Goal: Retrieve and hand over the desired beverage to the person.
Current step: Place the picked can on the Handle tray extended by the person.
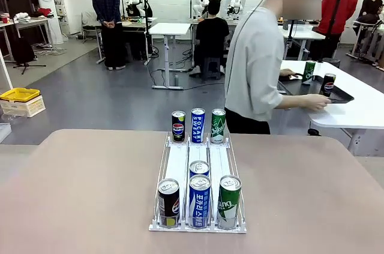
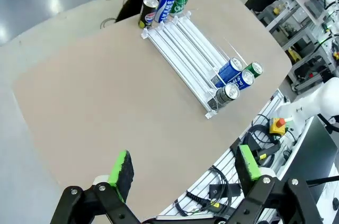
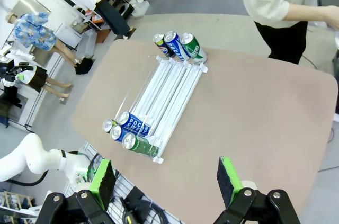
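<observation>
Front view: white wire three-lane can rack (image 1: 198,225) slopes toward the robot so drink cans (image 1: 199,200) queue at its near end for reaching; the person in a light grey sweatshirt (image 1: 255,68) turns away toward a side table

Left wrist view: left gripper (image 2: 185,168) hovers high, jaws apart, empty

Right wrist view: right gripper (image 3: 165,180) likewise spread, holding nothing

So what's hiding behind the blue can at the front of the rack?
Another blue can stands right behind the front blue can in the middle lane of the rack. Its lower part is covered, so only its top shows.
</observation>
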Controlling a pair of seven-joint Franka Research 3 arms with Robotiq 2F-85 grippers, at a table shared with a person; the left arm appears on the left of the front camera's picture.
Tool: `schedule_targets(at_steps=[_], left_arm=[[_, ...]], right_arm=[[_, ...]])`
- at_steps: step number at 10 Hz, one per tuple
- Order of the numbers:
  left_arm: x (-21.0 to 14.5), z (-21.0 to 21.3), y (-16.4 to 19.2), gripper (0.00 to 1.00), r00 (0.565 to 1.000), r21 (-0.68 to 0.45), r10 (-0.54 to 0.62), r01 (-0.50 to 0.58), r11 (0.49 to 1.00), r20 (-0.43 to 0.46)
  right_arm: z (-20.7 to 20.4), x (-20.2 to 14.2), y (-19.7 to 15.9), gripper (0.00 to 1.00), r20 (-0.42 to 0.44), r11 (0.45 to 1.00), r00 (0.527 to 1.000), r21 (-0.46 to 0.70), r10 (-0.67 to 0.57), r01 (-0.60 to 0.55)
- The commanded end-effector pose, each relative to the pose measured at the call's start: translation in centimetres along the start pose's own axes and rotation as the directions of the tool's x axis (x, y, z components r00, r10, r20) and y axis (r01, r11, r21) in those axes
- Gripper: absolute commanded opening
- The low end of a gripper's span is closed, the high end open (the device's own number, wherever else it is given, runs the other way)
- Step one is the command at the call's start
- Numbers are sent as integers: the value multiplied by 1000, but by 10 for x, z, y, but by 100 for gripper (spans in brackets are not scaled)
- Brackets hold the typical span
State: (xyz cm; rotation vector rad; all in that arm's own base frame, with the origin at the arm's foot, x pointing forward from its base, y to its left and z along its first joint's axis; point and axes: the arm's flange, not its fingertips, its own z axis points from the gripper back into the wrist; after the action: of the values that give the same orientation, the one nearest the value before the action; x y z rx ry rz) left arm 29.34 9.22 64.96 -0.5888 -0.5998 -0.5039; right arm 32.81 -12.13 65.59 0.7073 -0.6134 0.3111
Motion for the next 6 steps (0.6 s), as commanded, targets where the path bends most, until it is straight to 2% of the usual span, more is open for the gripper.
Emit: schedule_targets(at_steps=[1, 4, 5, 6], left_arm=[[18, 14, 4, 100, 999, -34, -39, 40, 999, 3], [25, 14, 8, 100, 999, -93, -38, 35, 995, -38], [19, 18, 0, 100, 1000, -25, -22, 21, 999, -18], [19, 18, 0, 100, 1000, -25, -22, 21, 999, -18]], right_arm=[[-1, 1, 0, 100, -6, 1000, 1000, 6, -2, 2], [-1, 1, 0, 100, -6, 1000, 1000, 6, -2, 2], [-1, 1, 0, 100, -6, 1000, 1000, 6, -2, 2], [-1, 1, 0, 100, -6, 1000, 1000, 6, -2, 2]])
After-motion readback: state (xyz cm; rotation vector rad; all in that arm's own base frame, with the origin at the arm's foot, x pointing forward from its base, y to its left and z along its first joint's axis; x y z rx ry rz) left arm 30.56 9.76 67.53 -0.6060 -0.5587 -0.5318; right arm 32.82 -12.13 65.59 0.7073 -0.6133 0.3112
